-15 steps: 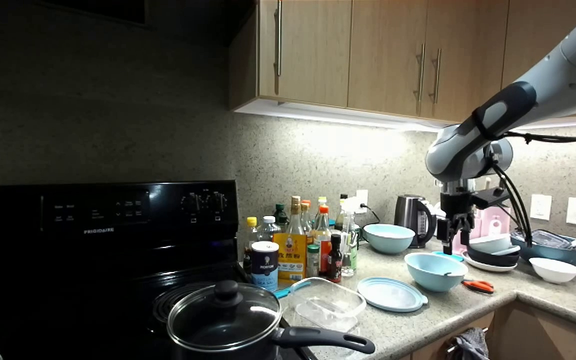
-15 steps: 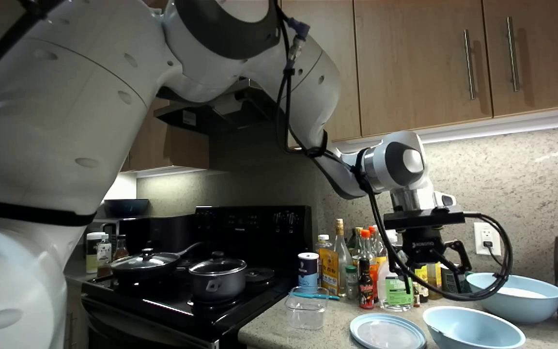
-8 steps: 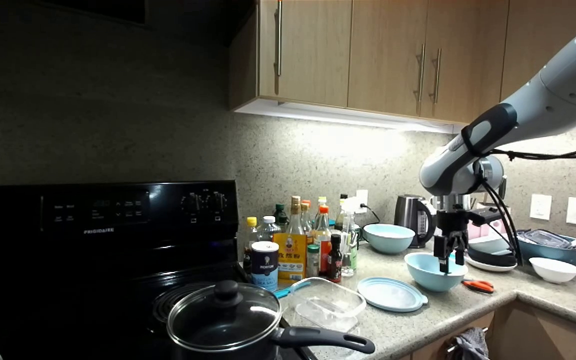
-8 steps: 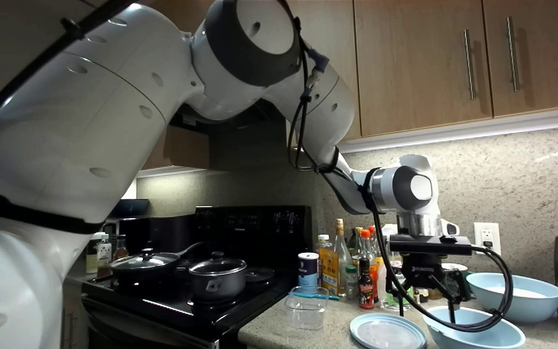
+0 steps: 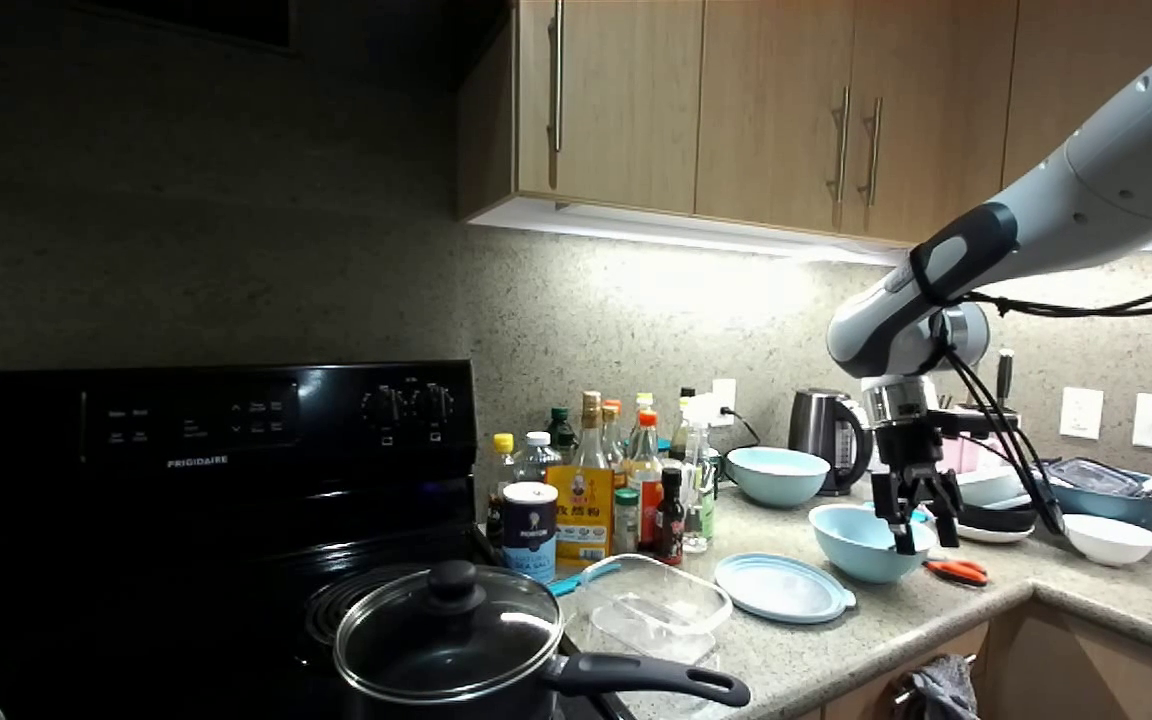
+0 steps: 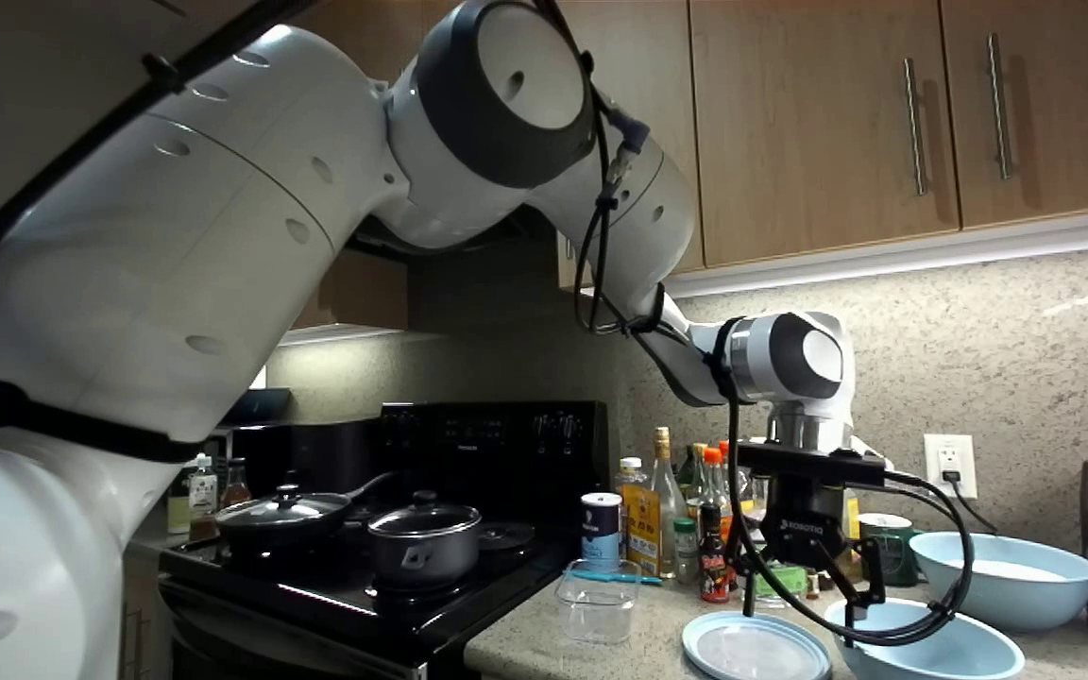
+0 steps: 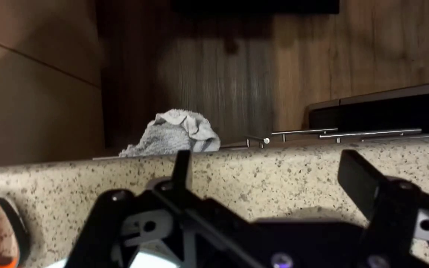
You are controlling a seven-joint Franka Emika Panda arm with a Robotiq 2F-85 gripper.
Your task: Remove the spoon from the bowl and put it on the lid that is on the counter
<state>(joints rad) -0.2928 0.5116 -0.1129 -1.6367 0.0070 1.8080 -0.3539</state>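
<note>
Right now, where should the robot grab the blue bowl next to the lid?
Probably its rim on the side facing the lid, from above: the bowl sits upright with its mouth up, so the open pincer could straddle that edge.

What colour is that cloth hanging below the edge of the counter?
The cloth is grey; the wrist view shows it best.

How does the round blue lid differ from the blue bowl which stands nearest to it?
The lid is nearly flat, while the bowl has raised, curved walls. The lid's middle looks paler than its edge; the bowl looks light blue inside and outside. Both are round, with a light blue rim.
</note>
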